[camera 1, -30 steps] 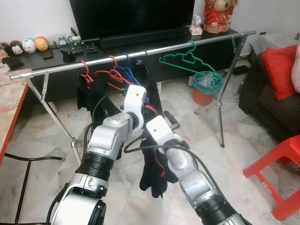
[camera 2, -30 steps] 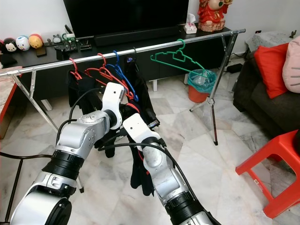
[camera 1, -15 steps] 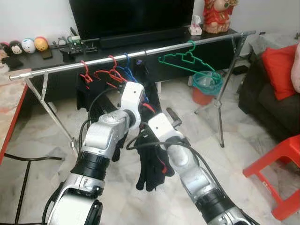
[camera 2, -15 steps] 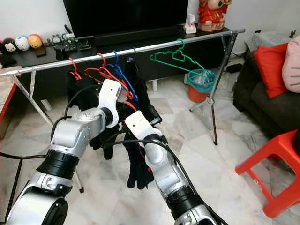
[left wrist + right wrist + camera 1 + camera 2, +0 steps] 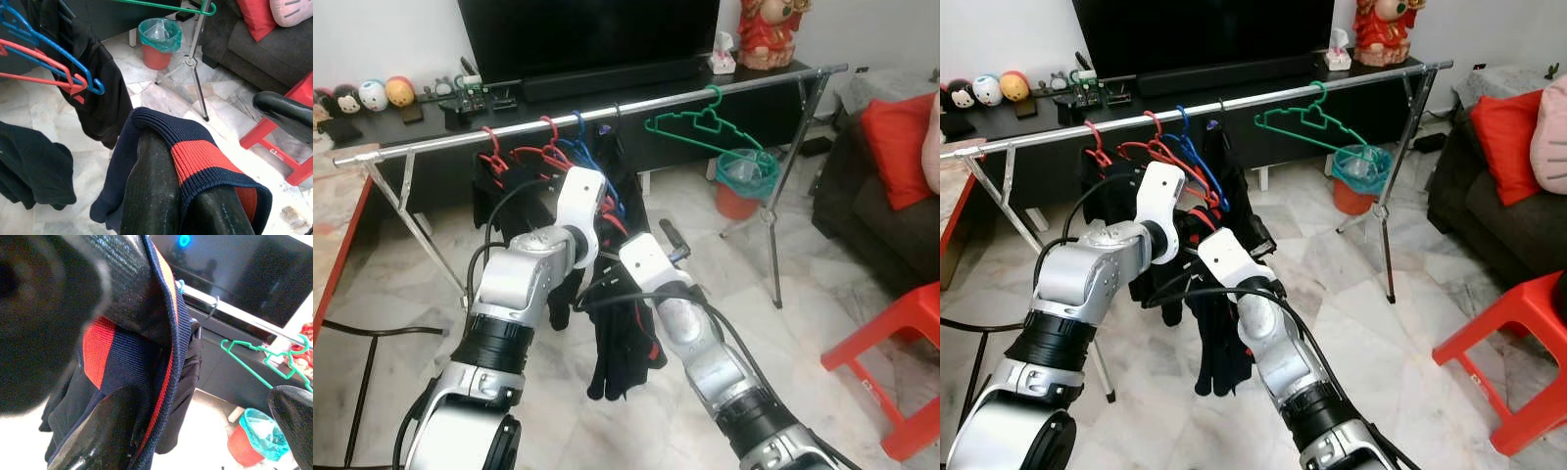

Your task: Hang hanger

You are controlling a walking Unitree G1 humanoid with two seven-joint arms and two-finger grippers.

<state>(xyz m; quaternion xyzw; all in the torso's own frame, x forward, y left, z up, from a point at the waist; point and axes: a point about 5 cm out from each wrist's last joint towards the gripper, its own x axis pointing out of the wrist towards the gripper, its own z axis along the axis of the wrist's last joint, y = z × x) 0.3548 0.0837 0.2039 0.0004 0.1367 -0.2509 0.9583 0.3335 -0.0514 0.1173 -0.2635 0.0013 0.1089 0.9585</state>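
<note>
A navy garment (image 5: pixel 622 343) with a red stripe at its collar hangs from both grippers just in front of the metal clothes rail (image 5: pixel 607 113). My left gripper (image 5: pixel 181 196) has its fingers close together with the collar (image 5: pixel 195 156) draped over and gripped on them. Beside it, my right gripper (image 5: pixel 195 426) stands open, one finger (image 5: pixel 98 431) against the fabric and the other finger (image 5: pixel 671 240) free. Red hangers (image 5: pixel 533 157) and a blue hanger (image 5: pixel 582 147) hang on the rail just beyond the grippers. A green hanger (image 5: pixel 705 127) hangs further right.
Black clothes (image 5: pixel 499 201) hang from the rail's left part. A teal-lined red bin (image 5: pixel 744 181) stands behind the rail's right legs. A dark sofa (image 5: pixel 891 215) and a red stool (image 5: pixel 901 352) are at the right, a red-edged table (image 5: pixel 333 225) at the left.
Both arms have barely moved, keeping the navy garment close to the red and blue hangers. The hangers on the rail have stayed put.
</note>
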